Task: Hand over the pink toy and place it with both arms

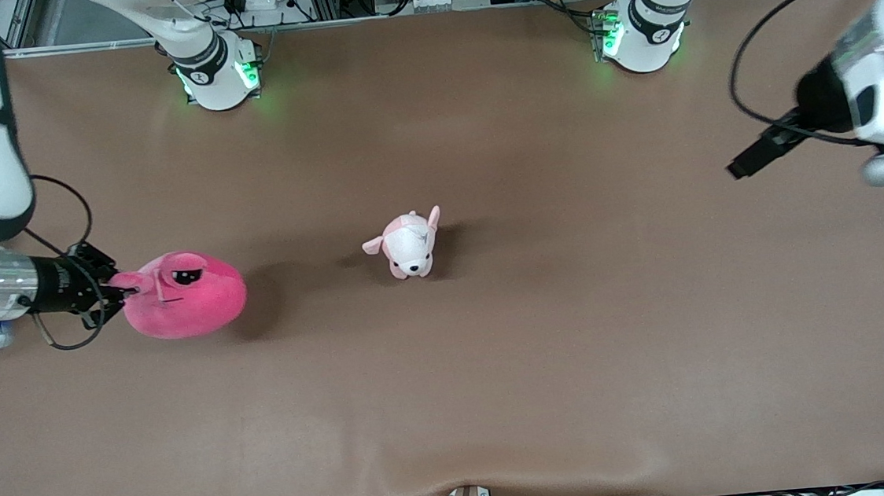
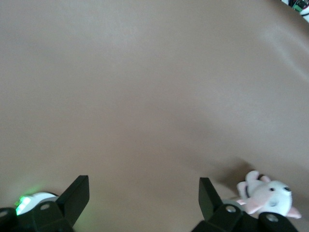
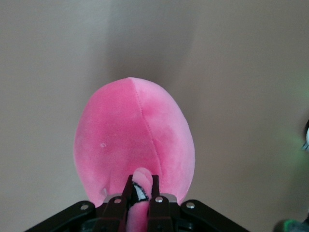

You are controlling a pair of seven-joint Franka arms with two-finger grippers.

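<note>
The pink toy [image 1: 187, 295], a round hot-pink plush with a black half-lidded eye, is at the right arm's end of the table. My right gripper [image 1: 120, 287] is shut on one of its floppy ear flaps; in the right wrist view the flap [image 3: 141, 181] is pinched between the fingers with the toy's body [image 3: 133, 140] just past them. My left gripper [image 1: 737, 168] is up over the left arm's end of the table, open and empty, its fingers [image 2: 77, 195] wide apart.
A small pale pink-and-white puppy plush [image 1: 409, 244] stands at the middle of the brown table [image 1: 575, 332]; it also shows in the left wrist view [image 2: 267, 196]. The arm bases [image 1: 217, 72] stand along the table's edge farthest from the front camera.
</note>
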